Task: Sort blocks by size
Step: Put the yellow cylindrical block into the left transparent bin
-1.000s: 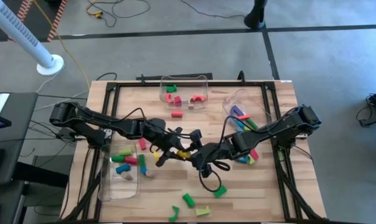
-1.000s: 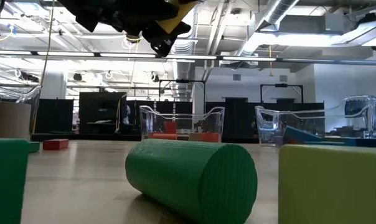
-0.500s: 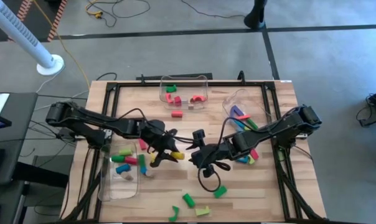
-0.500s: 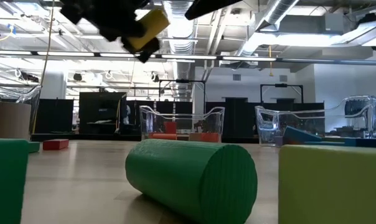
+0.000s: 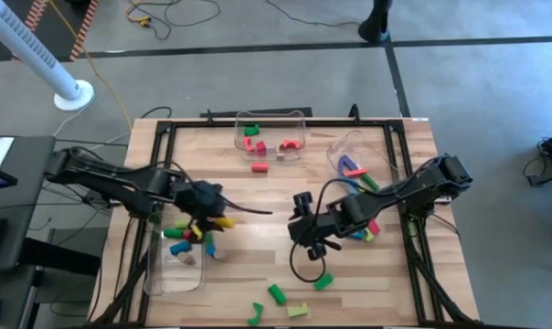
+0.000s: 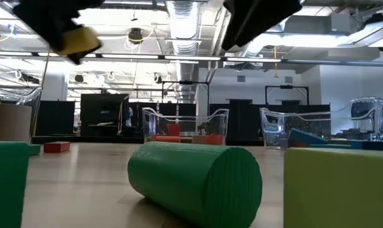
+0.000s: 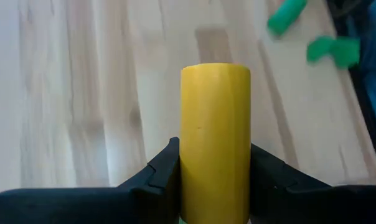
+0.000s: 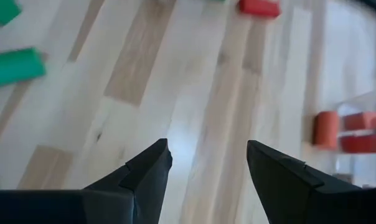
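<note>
My left gripper [image 5: 212, 217] is shut on a yellow block [image 5: 224, 222], a rounded bar, raised above the table at the right rim of the left clear bin [image 5: 157, 274]. It also shows in the left wrist view [image 7: 215, 149] and the low view [image 6: 77, 39]. My right gripper [image 5: 301, 203] is open and empty above the table's middle, with bare wood below its fingers [image 8: 206, 152]. Several green blocks [image 5: 276, 294] lie on the table near the front edge. A red block [image 5: 259, 167] lies in front of the far bin. My left gripper pinches the yellow block's two long sides [image 7: 187, 168] between its two fingers, at the end nearest the wrist. The block runs along the fingers and sticks out past their tips [image 7: 169, 155]. It is lifted clear of the table.
A clear bin [image 5: 270, 119] with red and green blocks stands at the far centre. Another clear bin [image 5: 347, 146] is at the far right, with loose blocks [image 5: 367, 228] beside my right arm. The left bin holds several coloured blocks [image 5: 186, 236]. A green cylinder [image 6: 194, 180] lies close to the low camera.
My left gripper has gone toward the table's left edge with the yellow block, away from my right gripper, and now hangs by the left bin. My right gripper has drawn back a little toward the far right and has turned.
</note>
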Motion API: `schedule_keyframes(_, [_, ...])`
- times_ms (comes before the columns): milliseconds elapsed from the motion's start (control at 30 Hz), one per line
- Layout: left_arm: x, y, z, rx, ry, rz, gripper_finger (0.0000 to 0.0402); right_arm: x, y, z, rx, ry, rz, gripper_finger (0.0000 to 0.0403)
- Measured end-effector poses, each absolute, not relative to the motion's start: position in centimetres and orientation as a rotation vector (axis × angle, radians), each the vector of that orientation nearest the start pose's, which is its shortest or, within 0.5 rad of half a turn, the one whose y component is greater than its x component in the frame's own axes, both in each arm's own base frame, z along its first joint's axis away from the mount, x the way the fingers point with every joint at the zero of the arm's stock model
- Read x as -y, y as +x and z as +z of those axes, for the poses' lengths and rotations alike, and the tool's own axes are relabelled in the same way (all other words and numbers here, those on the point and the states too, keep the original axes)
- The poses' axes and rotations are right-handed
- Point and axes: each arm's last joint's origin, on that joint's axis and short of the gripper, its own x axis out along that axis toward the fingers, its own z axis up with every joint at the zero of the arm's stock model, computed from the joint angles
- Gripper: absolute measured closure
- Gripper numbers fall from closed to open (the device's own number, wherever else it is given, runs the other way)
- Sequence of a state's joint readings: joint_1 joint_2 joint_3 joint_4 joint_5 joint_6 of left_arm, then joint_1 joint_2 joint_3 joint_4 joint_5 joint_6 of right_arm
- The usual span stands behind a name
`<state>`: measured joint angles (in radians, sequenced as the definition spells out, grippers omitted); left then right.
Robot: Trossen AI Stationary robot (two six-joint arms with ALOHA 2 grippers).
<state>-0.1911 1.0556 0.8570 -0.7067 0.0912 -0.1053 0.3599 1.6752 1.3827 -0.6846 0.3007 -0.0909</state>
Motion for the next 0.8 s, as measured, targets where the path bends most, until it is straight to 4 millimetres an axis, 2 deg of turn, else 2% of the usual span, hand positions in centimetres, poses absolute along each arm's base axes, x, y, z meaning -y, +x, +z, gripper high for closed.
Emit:
schedule_keyframes(133, [4.7,17.9,26.7,-1.022,-0.088,-0.158,0.0282,-12.3,33.0,27.3,-0.935,-0.372,0.167,0.0158])
schedule_keyframes(333, [5.9,16.5,25.7,-1.142,-0.130,-0.141,0.0282,-12.8,32.7,27.1,-0.967,-0.313,0.208,0.0158])
schedule_keyframes(500, [6.7,15.7,24.7,-1.213,-0.167,-0.120,0.0282,-13.6,32.1,26.1,-0.994,-0.273,0.249,0.0158])
schedule_keyframes(800, [7.8,14.9,24.6,-1.249,-0.213,-0.090,0.0282,-16.3,30.6,24.8,-1.003,-0.229,0.293,0.0159])
